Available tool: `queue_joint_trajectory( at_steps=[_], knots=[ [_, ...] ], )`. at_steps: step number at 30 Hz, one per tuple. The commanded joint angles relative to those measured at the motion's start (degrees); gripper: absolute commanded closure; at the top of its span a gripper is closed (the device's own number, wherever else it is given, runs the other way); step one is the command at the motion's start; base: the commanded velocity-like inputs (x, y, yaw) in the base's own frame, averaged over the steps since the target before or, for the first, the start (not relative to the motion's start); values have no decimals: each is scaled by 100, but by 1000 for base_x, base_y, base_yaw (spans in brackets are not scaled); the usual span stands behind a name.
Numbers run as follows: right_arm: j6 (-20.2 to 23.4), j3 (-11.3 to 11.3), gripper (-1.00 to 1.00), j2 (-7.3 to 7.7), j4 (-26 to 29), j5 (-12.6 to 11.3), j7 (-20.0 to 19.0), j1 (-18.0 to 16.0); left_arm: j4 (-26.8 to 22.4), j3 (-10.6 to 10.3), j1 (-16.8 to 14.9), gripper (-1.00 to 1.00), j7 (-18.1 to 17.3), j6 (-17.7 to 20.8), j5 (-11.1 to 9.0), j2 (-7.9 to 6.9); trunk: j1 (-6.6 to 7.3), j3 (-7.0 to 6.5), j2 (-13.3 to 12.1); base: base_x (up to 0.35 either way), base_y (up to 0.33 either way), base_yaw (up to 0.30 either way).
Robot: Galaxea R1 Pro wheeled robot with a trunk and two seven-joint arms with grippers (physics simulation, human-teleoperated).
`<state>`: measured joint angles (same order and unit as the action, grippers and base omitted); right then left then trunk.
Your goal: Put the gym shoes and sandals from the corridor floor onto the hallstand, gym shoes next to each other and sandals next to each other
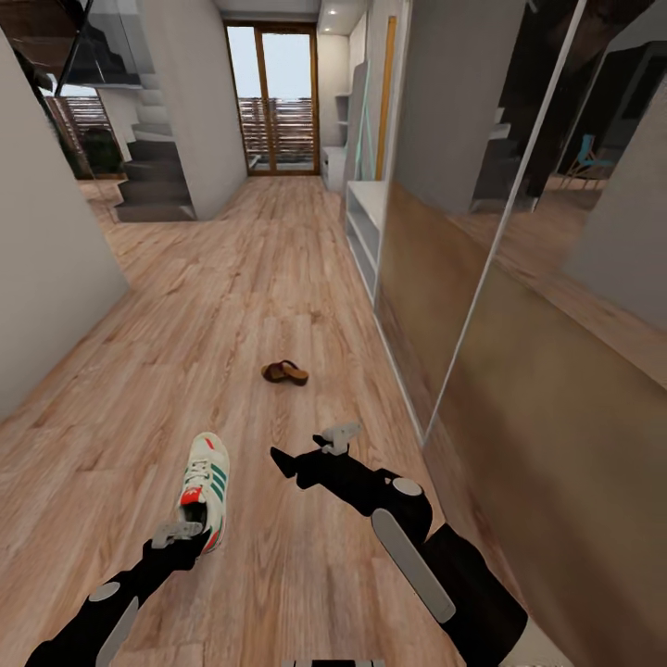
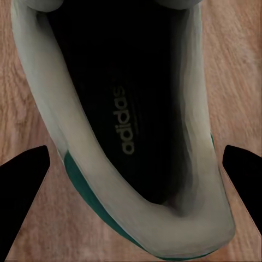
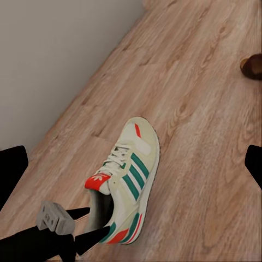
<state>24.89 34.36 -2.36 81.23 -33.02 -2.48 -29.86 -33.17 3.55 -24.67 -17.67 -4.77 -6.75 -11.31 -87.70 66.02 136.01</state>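
One gym shoe (image 1: 206,488) is held up off the corridor floor (image 1: 185,324), heel between my left gripper's (image 1: 176,535) parted fingers; right gripper (image 3: 131,164) open, idle; sandal (image 1: 284,372) beyond; hallstand (image 1: 363,222) holds nothing visible.

Corridor is floored in light wood planks (image 1: 232,306). Glazed double door (image 1: 272,97) is set at the far end; grey stairs (image 1: 153,176) are seen left, mirrored panels (image 1: 519,278) right.
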Motion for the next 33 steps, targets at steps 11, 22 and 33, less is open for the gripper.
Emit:
queue_joint_trajectory(
  at_steps=[11, 22, 33],
  knots=[
    [-1269, 8, -100, -14, -1617, 1481, 21, 93, 155, 61, 23, 100, -66, -234, -77, -9, -2, -47, 1, 285, 153, -34],
    [-2758, 10, -100, -51, -3212, 2128, 54, 149, 316, 338, 134, 100, -66, -652, -122, -25, -2, -48, 1, 235, 231, 0],
    [-2835, 7, -100, -74, -3549, 2135, 57, 147, 320, 373, 150, 100, -80, -673, -138, -21, -2, -48, 1, 159, 278, 0]
  ],
)
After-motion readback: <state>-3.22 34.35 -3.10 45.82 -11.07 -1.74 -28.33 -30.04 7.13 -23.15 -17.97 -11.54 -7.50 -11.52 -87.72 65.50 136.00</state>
